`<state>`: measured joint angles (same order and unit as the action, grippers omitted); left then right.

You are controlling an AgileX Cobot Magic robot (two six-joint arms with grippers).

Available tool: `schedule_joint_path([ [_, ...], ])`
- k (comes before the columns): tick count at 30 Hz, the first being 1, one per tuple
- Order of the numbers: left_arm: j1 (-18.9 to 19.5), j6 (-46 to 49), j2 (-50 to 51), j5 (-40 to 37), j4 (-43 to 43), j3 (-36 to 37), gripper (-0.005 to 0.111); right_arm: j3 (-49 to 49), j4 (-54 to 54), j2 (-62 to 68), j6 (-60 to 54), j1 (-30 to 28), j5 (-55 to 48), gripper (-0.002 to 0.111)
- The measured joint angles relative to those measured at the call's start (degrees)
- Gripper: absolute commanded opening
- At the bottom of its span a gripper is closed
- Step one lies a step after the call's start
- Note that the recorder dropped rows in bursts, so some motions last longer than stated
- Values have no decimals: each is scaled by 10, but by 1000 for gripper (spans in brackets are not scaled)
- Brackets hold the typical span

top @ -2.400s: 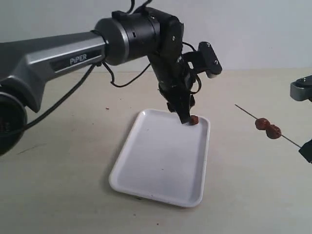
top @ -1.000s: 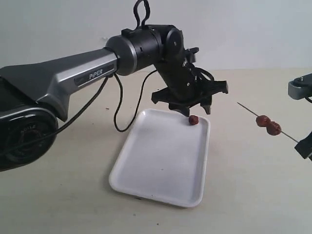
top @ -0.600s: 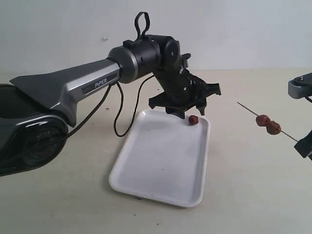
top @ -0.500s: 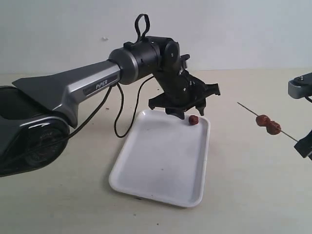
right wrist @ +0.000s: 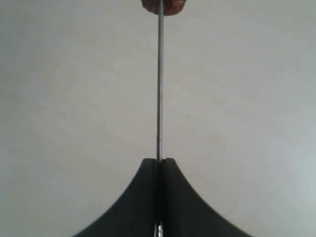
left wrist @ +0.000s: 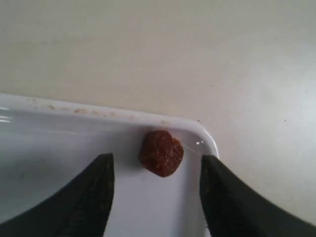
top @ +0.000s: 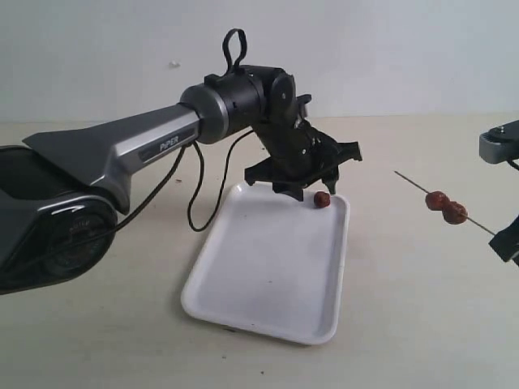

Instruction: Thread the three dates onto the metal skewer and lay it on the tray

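Observation:
One date (top: 322,198) (left wrist: 161,152) lies in the far right corner of the white tray (top: 268,267) (left wrist: 59,143). My left gripper (top: 312,188) (left wrist: 157,170) hovers open just above it, a finger on each side, neither touching. At the right, two dates (top: 447,207) (right wrist: 163,6) sit threaded on the metal skewer (top: 413,187) (right wrist: 159,84), held in the air and slanting down toward my right gripper (top: 508,244) (right wrist: 159,162), which is shut on its lower end.
The tray sits on a pale beige table (top: 405,324). A black cable (top: 199,203) loops down from the left arm beside the tray's far left edge. A pale wall rises behind the table.
The left wrist twisted about its own axis, and its gripper opened over the date in the tray corner. The right arm and skewer stayed still.

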<state>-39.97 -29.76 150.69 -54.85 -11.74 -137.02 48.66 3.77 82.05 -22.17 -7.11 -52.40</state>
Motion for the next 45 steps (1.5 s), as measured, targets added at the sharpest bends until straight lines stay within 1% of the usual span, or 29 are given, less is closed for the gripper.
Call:
schedule_joint_path([
  [32, 4, -2, 13, 9, -1, 0, 52, 0, 0, 0, 0, 0, 0, 0],
  [40, 21, -2, 13, -15, -2, 0, 52, 0, 0, 1, 0, 0, 1, 0],
  [45, 25, -2, 13, -19, -2, -1, 52, 0, 0, 1, 0, 0, 2, 0],
])
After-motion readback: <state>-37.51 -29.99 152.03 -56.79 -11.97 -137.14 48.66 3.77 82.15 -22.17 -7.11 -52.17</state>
